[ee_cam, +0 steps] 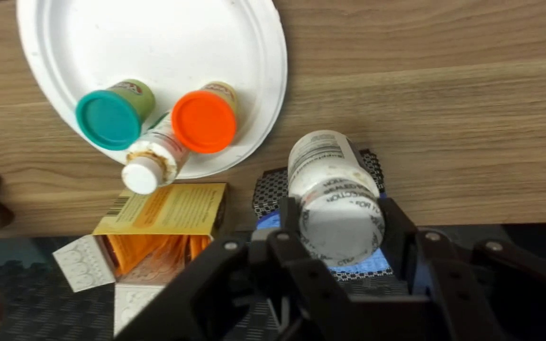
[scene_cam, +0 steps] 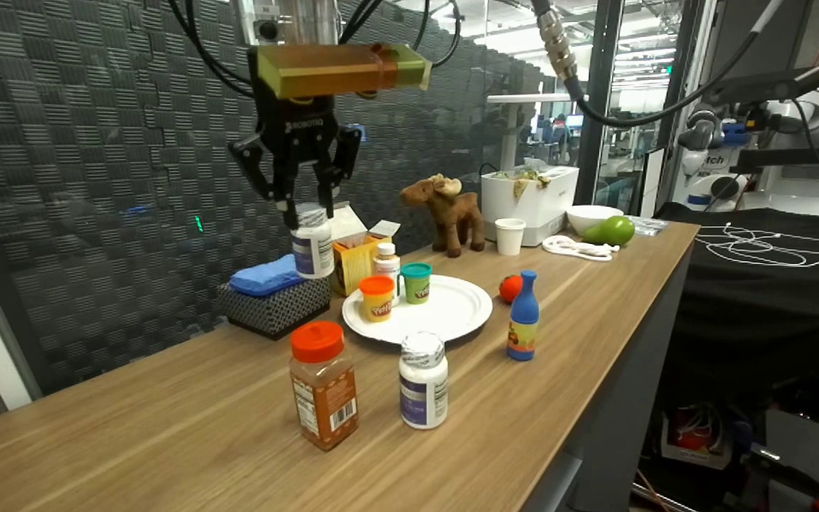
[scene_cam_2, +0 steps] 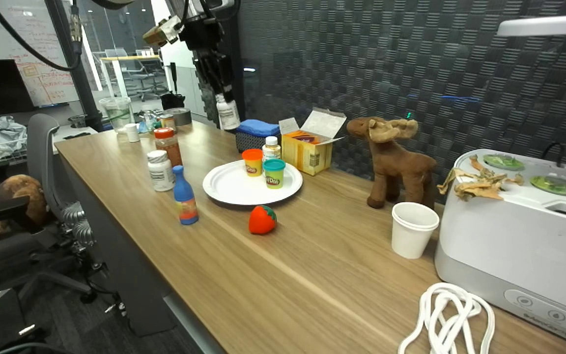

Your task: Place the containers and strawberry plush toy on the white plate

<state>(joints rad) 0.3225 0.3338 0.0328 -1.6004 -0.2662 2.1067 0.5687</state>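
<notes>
In the wrist view, the hand (ee_cam: 341, 213) grasps a white bottle (ee_cam: 323, 163) by its top, partly obscuring the patterned box (ee_cam: 270, 192) beneath; the white plate (ee_cam: 173, 42) alongside is cropped

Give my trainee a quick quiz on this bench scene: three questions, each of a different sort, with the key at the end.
1. What does the gripper hold above the table?
a) the blue bottle
b) a white bottle
c) the brown plush animal

2. True or false: the strawberry plush toy lies on the table beside the white plate, not on it.

3. Three containers stand on the white plate. Name them by lid or cap colour.

Key
1: b
2: true
3: the orange-lidded tub, the teal-lidded tub and the small white-capped bottle
</notes>
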